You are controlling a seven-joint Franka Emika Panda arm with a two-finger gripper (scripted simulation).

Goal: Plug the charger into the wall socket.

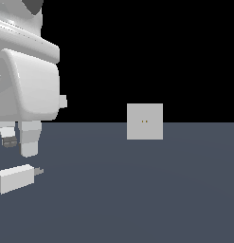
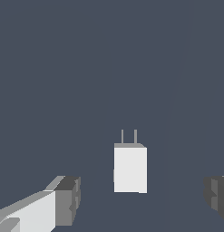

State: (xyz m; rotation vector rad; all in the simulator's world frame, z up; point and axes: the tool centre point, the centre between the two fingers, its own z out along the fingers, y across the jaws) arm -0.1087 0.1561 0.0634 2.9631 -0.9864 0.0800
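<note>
We judge the charger (image 1: 15, 178) a light, rigid block with smooth flat sides that could slip, so we would grip its long sides mid-body, clear of the two thin prongs (image 2: 129, 136). It lies on the tabletop (image 1: 137, 199), well apart from the wall socket (image 1: 145, 121), prongs pointing toward it. Our claw (image 2: 140, 201) hangs wide open, holding nothing, just above the charger. Nothing stands between charger and socket.
</note>
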